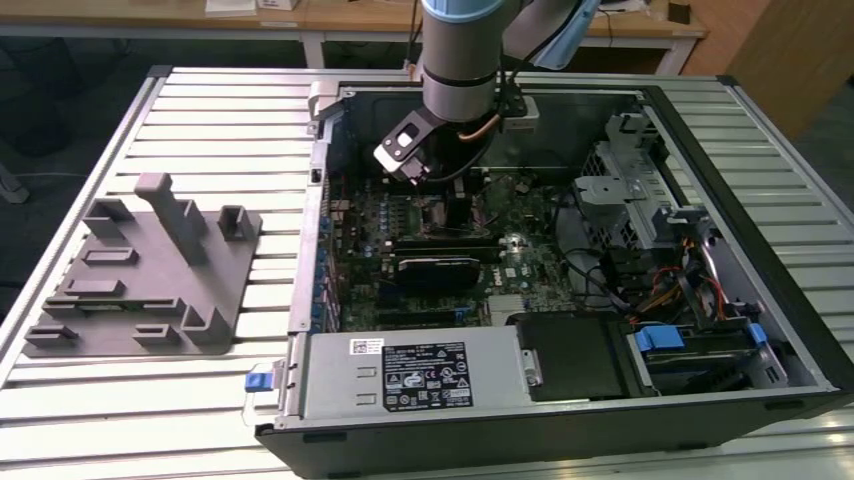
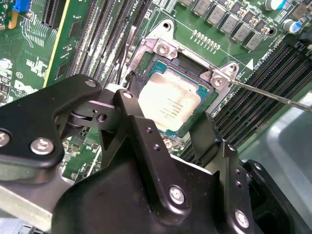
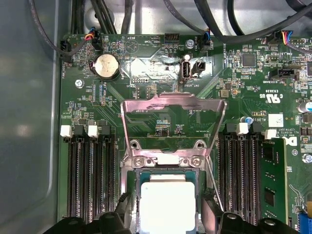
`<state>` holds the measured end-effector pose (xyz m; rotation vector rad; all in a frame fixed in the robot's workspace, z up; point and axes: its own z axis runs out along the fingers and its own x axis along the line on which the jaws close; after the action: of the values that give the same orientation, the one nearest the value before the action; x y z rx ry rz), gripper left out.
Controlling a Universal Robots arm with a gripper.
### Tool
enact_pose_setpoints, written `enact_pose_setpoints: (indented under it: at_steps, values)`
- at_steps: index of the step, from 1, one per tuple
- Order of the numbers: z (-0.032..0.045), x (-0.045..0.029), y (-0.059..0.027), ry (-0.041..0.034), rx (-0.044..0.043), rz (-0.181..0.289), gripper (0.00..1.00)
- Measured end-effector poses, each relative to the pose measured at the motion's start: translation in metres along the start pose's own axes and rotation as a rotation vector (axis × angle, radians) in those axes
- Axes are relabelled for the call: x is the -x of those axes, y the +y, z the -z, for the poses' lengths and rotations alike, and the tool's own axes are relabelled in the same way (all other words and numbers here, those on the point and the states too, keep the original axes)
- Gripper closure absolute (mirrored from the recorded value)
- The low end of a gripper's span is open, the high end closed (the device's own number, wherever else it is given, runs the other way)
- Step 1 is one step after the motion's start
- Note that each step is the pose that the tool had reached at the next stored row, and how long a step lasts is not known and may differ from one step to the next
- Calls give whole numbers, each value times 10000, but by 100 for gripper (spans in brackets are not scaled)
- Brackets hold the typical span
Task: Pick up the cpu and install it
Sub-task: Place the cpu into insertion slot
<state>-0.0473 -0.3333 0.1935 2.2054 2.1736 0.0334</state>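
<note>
A slatted metal surface (image 1: 200,120) carries a computer case (image 1: 747,330) with its side off. Outside the case, on the exterior view's left, lies a grey fixture (image 1: 147,270). The arm (image 1: 461,60) comes down into the case over the motherboard (image 1: 534,260).

In the second wrist view the end effector (image 2: 168,114) hangs just over the socket (image 2: 207,100), released. Its two black fingers (image 2: 132,117) stand spread, one on each side of the cpu (image 2: 168,102), and neither presses its edges. The cpu lies flat in the socket, silver top up, directly below the gap between the fingertips. A thin lever (image 2: 273,95) runs away from the socket past one finger.

In the first wrist view the cpu (image 3: 168,200) sits square in the socket under the end effector (image 3: 168,213). A strip of socket frame shows between each finger and the chip. Just ahead of the fingertips a metal load plate (image 3: 173,103) stands raised off the socket. Memory slots (image 3: 90,180) run along both sides of the end effector, and a coin cell (image 3: 106,66) lies beyond the plate.
</note>
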Motion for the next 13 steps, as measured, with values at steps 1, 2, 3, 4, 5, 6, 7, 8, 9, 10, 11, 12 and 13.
enact_pose_setpoints:
  at_steps: [1, 2, 3, 4, 5, 6, 7, 8, 9, 10, 11, 12, 13]
  values:
    - [6, 1, 0, -4, -2, 0, 33]
    - [14, 1, 0, -3, -1, 0, 33]
    - [25, 1, 1, -1, -1, 0, 33]
    - [39, 1, 2, 0, 0, 0, 33]
    - [53, 1, 2, 0, 0, 0, 33]
    - [64, 1, 3, -1, -1, 0, 33]
    - [67, 1, 4, 1, 1, 0, 33]
    - [67, 1, 3, 1, 1, 0, 33]
    - [67, 1, 3, 2, 1, 0, 33]
    - [67, 1, 3, 3, 2, 0, 33]
    - [68, 1, 3, 1, 0, 0, 33]
    - [69, 1, 3, 0, 0, 0, 33]
    - [68, 1, 3, 1, 1, 0, 33]
